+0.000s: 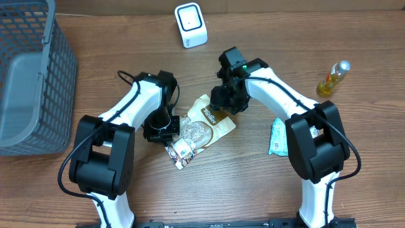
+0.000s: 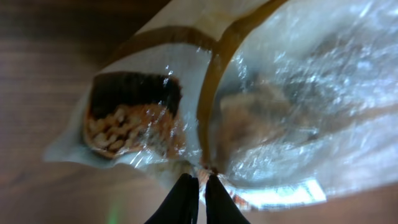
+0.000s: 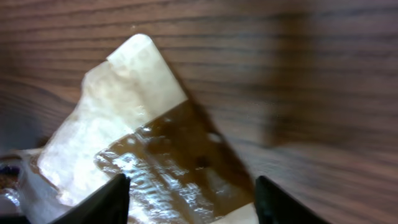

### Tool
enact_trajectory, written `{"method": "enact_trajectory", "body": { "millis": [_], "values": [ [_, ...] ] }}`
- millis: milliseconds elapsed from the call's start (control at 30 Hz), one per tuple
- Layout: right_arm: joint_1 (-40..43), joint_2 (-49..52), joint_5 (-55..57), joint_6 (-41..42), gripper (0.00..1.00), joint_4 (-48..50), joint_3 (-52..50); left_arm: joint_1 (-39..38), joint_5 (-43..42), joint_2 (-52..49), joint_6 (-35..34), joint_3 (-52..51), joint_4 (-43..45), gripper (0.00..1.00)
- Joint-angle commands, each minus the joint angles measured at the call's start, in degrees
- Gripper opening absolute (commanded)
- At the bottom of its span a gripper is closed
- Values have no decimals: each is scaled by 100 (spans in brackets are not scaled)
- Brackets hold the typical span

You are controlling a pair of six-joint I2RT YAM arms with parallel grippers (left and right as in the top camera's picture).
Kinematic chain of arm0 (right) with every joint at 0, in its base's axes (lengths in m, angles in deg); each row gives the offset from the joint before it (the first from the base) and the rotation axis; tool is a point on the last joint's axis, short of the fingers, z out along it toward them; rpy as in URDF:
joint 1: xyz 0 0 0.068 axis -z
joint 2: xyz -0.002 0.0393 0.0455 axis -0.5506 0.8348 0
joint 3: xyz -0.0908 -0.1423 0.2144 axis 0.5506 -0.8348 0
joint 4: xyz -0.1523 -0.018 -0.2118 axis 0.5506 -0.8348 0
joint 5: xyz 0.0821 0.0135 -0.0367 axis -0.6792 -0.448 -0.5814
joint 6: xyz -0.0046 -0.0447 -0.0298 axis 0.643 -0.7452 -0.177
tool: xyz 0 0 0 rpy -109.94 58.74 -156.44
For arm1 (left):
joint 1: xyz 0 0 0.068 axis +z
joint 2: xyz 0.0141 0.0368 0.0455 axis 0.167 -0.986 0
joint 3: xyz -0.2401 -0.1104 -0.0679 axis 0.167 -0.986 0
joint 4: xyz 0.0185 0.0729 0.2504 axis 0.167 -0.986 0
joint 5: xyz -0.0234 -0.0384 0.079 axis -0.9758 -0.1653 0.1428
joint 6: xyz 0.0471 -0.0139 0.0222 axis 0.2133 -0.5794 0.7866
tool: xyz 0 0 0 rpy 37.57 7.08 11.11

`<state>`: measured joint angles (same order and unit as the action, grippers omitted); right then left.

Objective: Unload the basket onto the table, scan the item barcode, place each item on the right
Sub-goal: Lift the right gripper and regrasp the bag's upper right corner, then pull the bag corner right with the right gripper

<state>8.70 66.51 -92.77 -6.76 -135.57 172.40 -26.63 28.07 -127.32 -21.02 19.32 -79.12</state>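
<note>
Snack pouch (image 1: 201, 126); scanner (image 1: 190, 25), basket (image 1: 63, 63), bottle (image 1: 333, 79) well apart

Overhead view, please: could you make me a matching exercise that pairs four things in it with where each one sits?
Things:
1. grey basket
2. white scanner
3. yellow bottle
4. snack pouch

Places:
A. centre of the picture
B. far left
C. right side
D. top middle

Pairs: 1-B, 2-D, 3-C, 4-A.
</note>
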Motion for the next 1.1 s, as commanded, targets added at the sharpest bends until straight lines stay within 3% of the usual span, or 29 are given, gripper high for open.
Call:
{"method": "enact_trajectory", "body": {
  "millis": [0,167,400,800,1067],
  "values": [
    [168,-201,31,-136,69,9,107,13,-17,2,111,-166,299,12],
    [245,-195,-879,-990,78,-55,-7,13,94,2,50,-195,549,14],
    [245,-151,-1145,-1034,78,273,-496,13,98,2,50,-201,654,16],
    [227,-146,-2146,-1016,73,1038,-1370,11,96,2,50,-201,651,16],
    [219,-146,-3482,-1016,56,1843,-1768,11,94,2,48,-201,660,15]
  ]
}}
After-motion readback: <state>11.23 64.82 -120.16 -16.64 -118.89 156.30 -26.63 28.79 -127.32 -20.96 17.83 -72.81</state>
